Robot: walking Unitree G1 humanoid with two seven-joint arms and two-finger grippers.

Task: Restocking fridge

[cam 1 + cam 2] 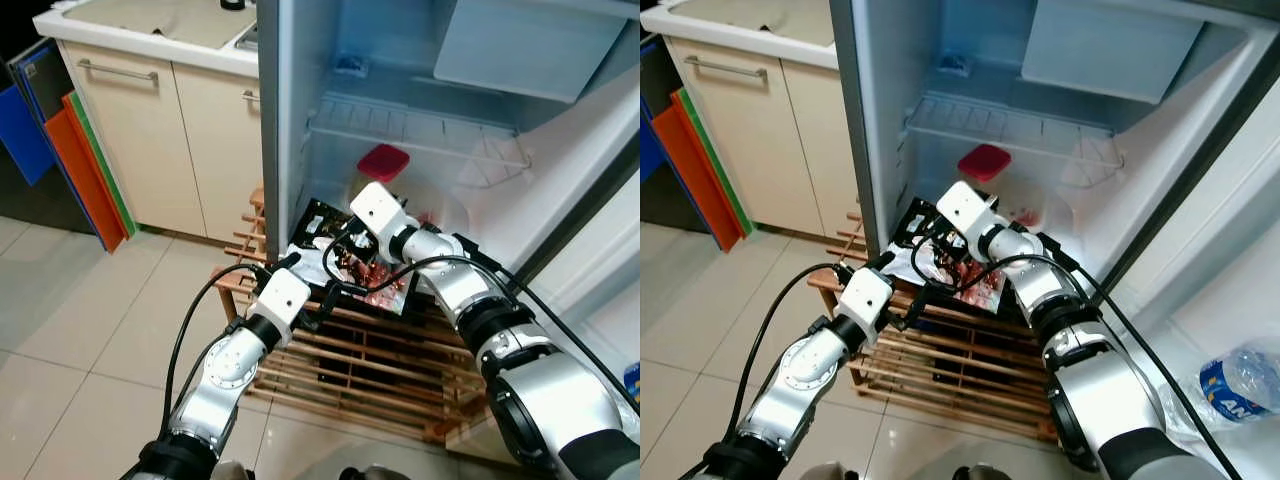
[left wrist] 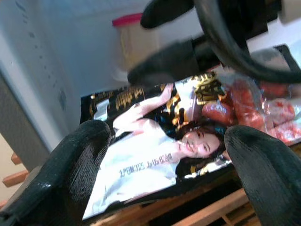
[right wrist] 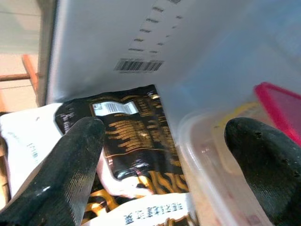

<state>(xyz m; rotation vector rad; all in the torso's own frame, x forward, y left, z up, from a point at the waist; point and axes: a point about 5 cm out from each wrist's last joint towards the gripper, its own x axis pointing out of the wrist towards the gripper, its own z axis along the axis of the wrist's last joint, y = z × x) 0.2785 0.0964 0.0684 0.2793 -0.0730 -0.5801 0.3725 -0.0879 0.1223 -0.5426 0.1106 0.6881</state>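
the fridge door is open, and a wooden slat rack sits on the floor right in front of it. a shiny black and gold snack bag lies at the fridge's bottom edge, partly on the rack, with red sausages showing on its front. a tub with a red lid stands deeper inside, under the white wire shelf.

the left gripper hangs just in front of the snack bag with its fingers spread wide - nothing is in them. the right gripper reaches over the bag near the tub, fingers wide too and holding nothing.

it looks like the picking-up step. next, one gripper would need to close on the bag's edge - gently, since the bag is thin and slippery - then lift it up to the shelf.
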